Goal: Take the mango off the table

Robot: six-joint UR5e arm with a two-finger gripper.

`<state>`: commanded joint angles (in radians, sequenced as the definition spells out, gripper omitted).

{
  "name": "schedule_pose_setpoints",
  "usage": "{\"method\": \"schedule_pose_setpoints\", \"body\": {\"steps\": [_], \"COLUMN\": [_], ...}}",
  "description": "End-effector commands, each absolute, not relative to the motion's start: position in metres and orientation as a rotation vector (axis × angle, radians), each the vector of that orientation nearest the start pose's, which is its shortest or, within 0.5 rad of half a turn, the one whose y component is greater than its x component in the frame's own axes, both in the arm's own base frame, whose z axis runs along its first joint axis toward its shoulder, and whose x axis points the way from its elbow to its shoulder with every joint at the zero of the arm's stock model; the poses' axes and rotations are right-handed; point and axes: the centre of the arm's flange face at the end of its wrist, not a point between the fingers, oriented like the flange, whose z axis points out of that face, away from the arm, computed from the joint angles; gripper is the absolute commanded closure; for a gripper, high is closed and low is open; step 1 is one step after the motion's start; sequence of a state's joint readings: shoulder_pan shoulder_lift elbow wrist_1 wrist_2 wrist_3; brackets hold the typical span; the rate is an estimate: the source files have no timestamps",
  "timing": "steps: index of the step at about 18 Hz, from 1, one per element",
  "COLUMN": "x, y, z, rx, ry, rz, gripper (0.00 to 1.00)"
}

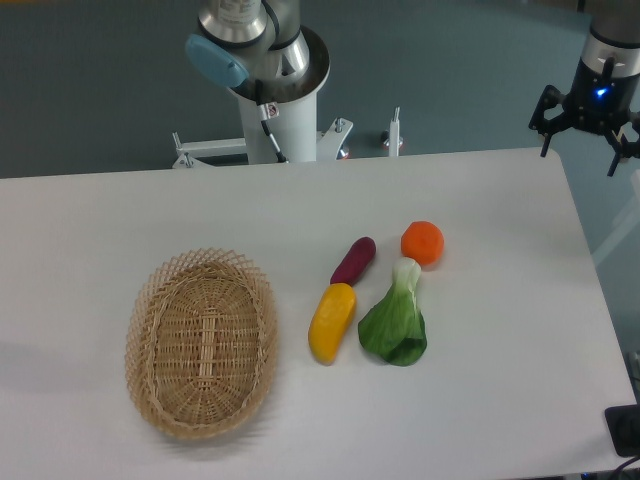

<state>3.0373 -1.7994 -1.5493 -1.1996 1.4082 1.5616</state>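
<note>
The mango [331, 322] lay mid-worktop [500, 400], touching the purple eggplant [353, 260]. The end effector [588, 135] hung empty, fingers apart, over the far right corner; it should close across the mango's narrow width.

Mango [331, 322]: smooth elongated oval fruit, yellow over most of its skin, deepening to orange at the far, upper end. Lies flat on its side, long axis running near-to-far with the far end tipped slightly to the right. Position: a little right of the tabletop's centre, toward the near half. Resting free, nothing gripping it.

Table [100, 420]: broad flat white top, matte, rectangular, with a rounded far-right corner in view. Spans almost the whole picture; near and left edges run out of view. Carries the mango directly on its surface.
</note>
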Motion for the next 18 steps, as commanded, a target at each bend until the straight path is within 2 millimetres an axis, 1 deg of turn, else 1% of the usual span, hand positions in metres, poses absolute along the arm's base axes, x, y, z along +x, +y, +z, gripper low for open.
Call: {"method": "schedule_pose_setpoints", "body": {"steps": [2, 6, 8, 9, 10, 11, 12, 14, 15, 16, 17, 18], "x": [-0.574, -0.574, -0.57, -0.567, -0.564, -0.558, -0.551, -0.533, -0.526, -0.52, -0.51, -0.5], "y": [0.209, 0.212, 0.217, 0.219, 0.222, 0.233, 0.247, 0.283, 0.3, 0.316, 0.335, 0.348], "z": [0.411, 0.409, 0.403, 0.398, 0.398, 0.4, 0.398, 0.39, 0.387, 0.384, 0.379, 0.373], "rx": [-2.958, -2.936, -2.876, -2.864, -2.859, -2.851, -2.844, -2.835, -2.828, -2.817, -2.815, -2.819], "ry": [0.158, 0.135, 0.136, 0.133, 0.114, 0.034, -0.034, -0.165, -0.233, -0.275, -0.286, -0.285], "rz": [0.221, 0.228, 0.198, 0.181, 0.185, 0.201, 0.191, 0.131, 0.12, 0.108, 0.088, 0.061], "gripper": [0.0, 0.0, 0.0, 0.0, 0.0, 0.0, 0.0, 0.0, 0.0, 0.0, 0.0, 0.0]}}
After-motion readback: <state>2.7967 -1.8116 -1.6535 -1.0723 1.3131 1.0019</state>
